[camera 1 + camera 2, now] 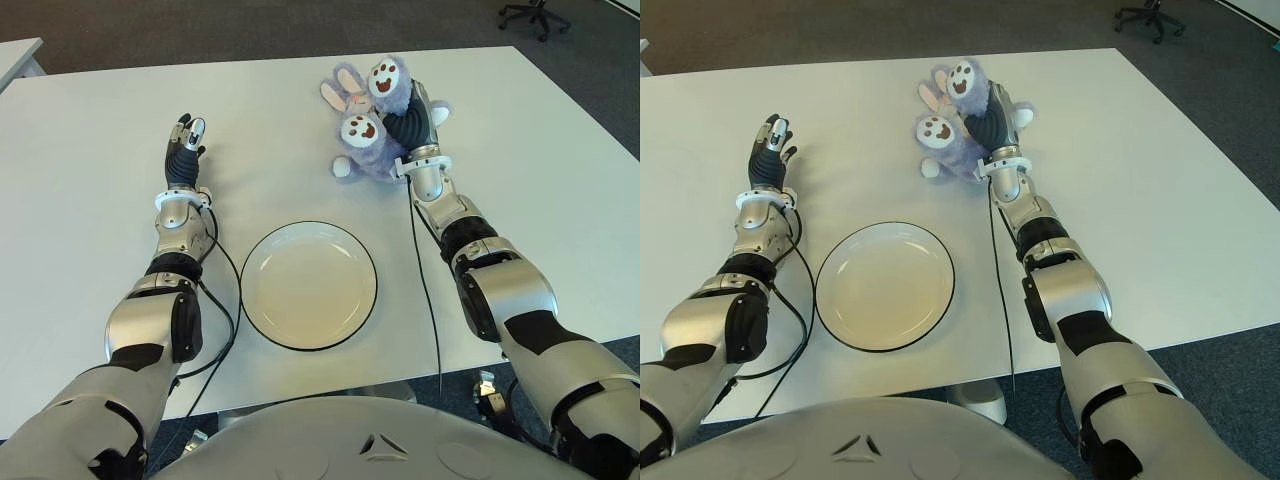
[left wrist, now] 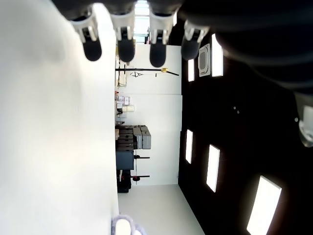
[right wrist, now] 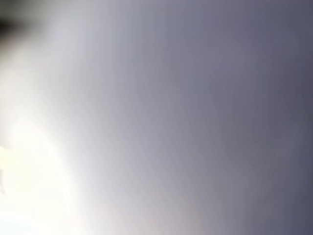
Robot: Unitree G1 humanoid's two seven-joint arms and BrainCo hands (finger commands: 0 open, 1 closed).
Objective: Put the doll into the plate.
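One purple plush doll with white soles lies at the far middle-right of the white table [image 1: 90, 170]: one foot [image 1: 358, 135] nearer me, the other [image 1: 386, 82] just behind it. My right hand [image 1: 408, 122] is pressed into the doll from the right, its dark fingers curled around the plush. Purple fur [image 3: 205, 122] fills the right wrist view. A white plate [image 1: 246, 290] with a dark rim sits bare near the front edge, left of my right forearm. My left hand [image 1: 186, 140] shows at the left of the table, fingers [image 2: 126, 49] straight and holding nothing.
Cables run from both wrists across the table to its front edge, one [image 1: 424, 290] passing just right of the plate. An office chair [image 1: 530, 15] stands on the dark carpet beyond the far right corner.
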